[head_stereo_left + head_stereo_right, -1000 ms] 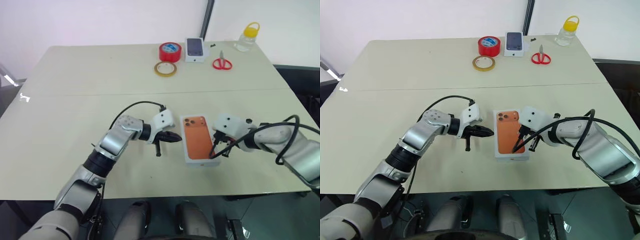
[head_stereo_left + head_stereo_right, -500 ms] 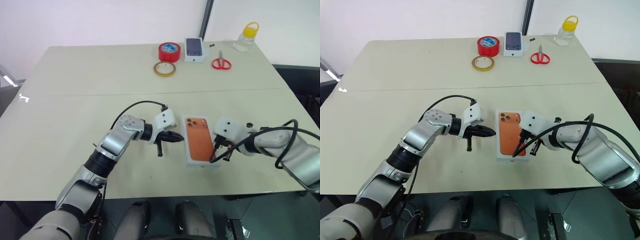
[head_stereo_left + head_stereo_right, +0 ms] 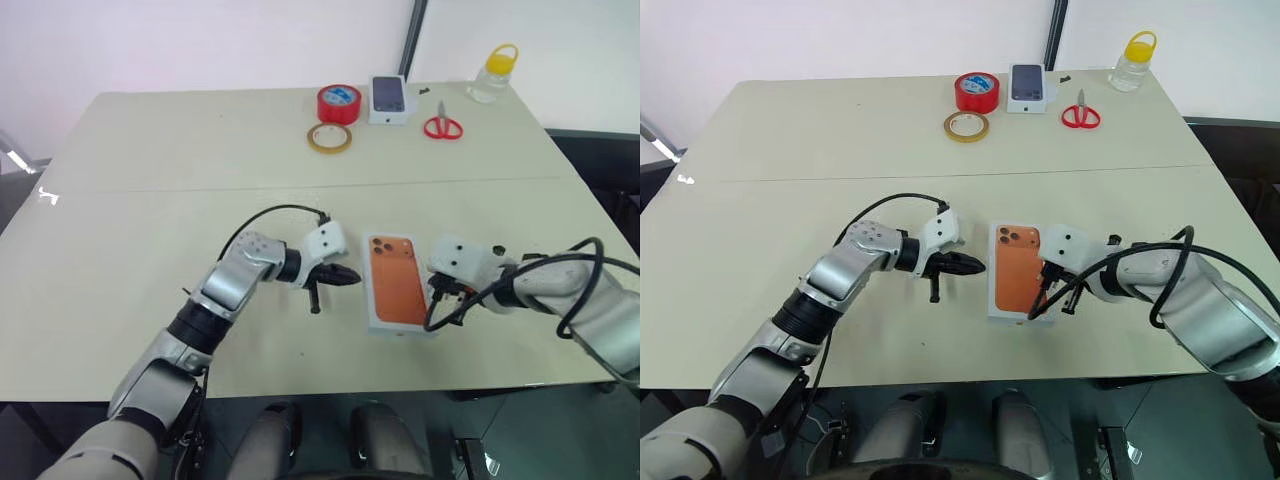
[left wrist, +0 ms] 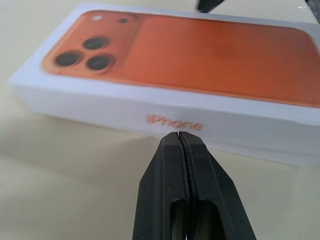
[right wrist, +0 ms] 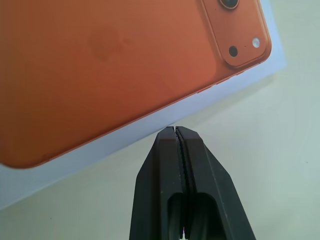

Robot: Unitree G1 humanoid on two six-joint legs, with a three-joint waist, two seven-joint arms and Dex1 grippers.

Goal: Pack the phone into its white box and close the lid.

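Since a second ago, the closed white cardboard box (image 3: 374, 318) has been nudged round a little on the table, so that it lies squarer to the near edge, and the right gripper (image 3: 437, 297) is still beside its right long side.

Both pincers are clenched, with nothing held. The left gripper (image 4: 179, 137) is aimed at the box's left side wall, where a printed word is seen, and is just short of it. The right tips are seen just beside the opposite edge; whether they touch cannot be told.

The lid (image 4: 200, 50), with an orange phone pictured on its top, appears seated on the box. The phone itself is judged to be inside and is not seen.

Well beyond the box, a red tape roll (image 3: 338, 103), a tan tape ring (image 3: 329, 138) and red-handled scissors (image 3: 444, 126) are laid.

If a push is given from one side only, the box could be slid or spun across the beige table (image 3: 150, 230). If a tip is caught under the lid's rim, the lid could be lifted askew.
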